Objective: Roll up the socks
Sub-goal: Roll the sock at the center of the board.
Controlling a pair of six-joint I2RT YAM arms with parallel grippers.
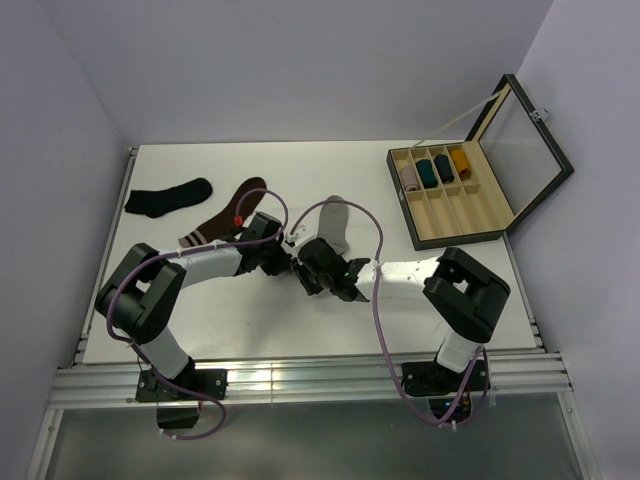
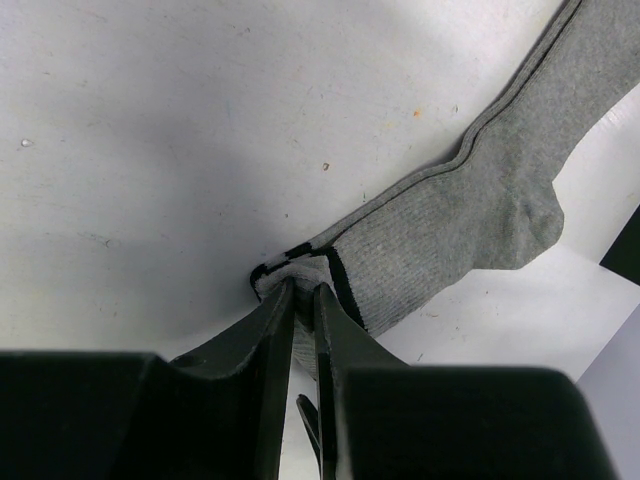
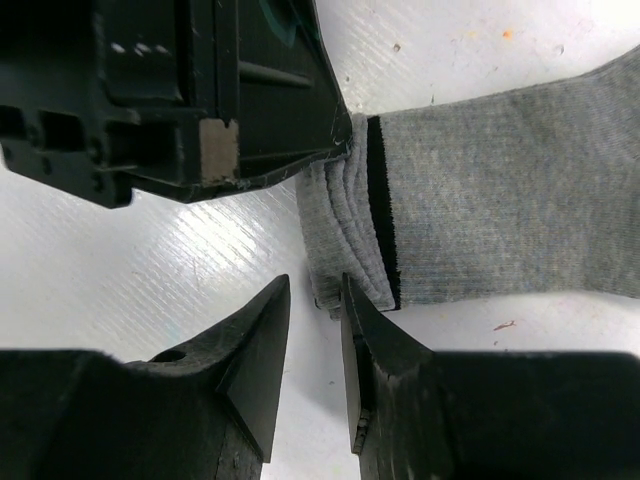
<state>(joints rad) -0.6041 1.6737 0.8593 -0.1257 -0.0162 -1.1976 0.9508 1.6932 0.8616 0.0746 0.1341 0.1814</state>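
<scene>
Grey sock (image 2: 480, 230) | left pincer (image 2: 305, 287) pinching its cuff (image 3: 345, 230) | right pincer (image 3: 315, 285) at cuff edge — grip unclear

Middle of the tabletop (image 1: 250, 310) is crowded: the left tool (image 2: 303, 292) is clamped on the cuff of the grey sock (image 2: 470, 220), and the right tool (image 3: 315, 300), jaws slightly apart, sits nose to nose with it at the same cuff (only a sliver of bare surface shows between them). A brown sock (image 1: 225, 215) and a black sock (image 1: 168, 197) lie across the far left. The open wooden box (image 1: 470, 212) with its raised lid (image 1: 520, 135) blocks the far right corner, while the near strip and the far middle lie bare.
</scene>
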